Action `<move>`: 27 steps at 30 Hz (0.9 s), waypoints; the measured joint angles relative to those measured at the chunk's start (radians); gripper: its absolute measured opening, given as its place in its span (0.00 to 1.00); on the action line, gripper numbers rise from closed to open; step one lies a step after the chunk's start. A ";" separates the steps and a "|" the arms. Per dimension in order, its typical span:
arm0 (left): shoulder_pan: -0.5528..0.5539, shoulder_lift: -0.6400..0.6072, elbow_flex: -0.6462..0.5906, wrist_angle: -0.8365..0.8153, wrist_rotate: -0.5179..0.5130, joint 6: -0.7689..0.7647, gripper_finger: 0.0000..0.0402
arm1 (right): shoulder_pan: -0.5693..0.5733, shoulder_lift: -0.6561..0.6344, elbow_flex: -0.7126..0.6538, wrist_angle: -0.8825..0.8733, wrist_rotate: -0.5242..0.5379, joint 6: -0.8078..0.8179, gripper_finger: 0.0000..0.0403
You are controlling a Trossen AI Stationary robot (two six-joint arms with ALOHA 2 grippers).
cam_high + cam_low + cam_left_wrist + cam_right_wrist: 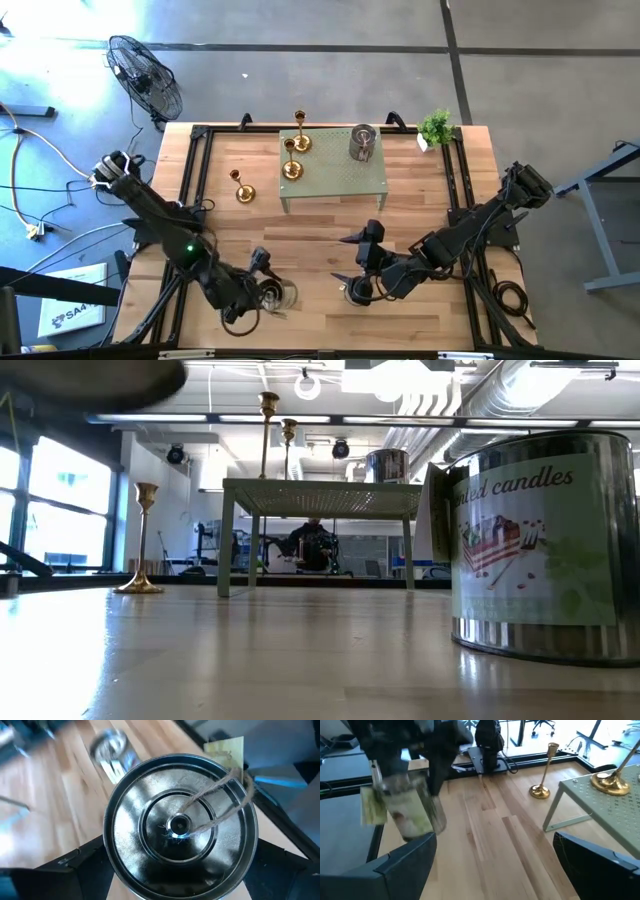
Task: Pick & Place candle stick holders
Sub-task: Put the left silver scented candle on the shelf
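My left gripper point(268, 296) is near the table's front edge, shut on a silvery tin holder point(180, 825) with a twine loop and a paper tag. The holder also shows in the right wrist view point(407, 807). My right gripper point(360, 283) is open and empty, with nothing between its fingers point(490, 870). A second silvery holder point(540, 550) stands on its base on the table right by it. One gold holder point(243, 188) stands on the table. Two gold holders point(300, 135) point(291, 166) and a third silvery one point(362, 142) stand on a green perforated stand point(335, 180). My left gripper holds the silvery holder by its round side wall point(109, 855), just below the lid, one finger point(75, 870) on each side. The fingers come in at a slant, about halfway between straight down and level. The holder is tilted; in the right wrist view its base point(415, 836) looks lifted off the wood.
A small potted plant point(435, 128) stands at the far right corner. Black frame rails point(195, 170) run along the table's left and right sides. Bare wood point(320, 240) lies between the stand and the grippers.
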 joint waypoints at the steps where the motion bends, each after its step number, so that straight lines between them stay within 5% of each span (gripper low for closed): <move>1: 0.000 -0.008 0.018 -0.009 -0.006 0.025 0.84 | 0.000 0.000 0.000 -0.001 -0.007 -0.001 0.98; 7: 0.001 -0.075 0.093 -0.047 -0.112 0.145 0.84 | 0.000 0.002 0.000 0.041 -0.129 -0.067 0.98; 12: 0.056 -0.097 0.120 -0.041 -0.122 0.204 0.84 | 0.001 0.026 0.000 0.116 -0.117 -0.166 0.98; 27: 0.288 -0.100 0.122 0.081 0.152 0.275 0.84 | -0.027 0.074 -0.001 0.203 0.003 -0.314 0.98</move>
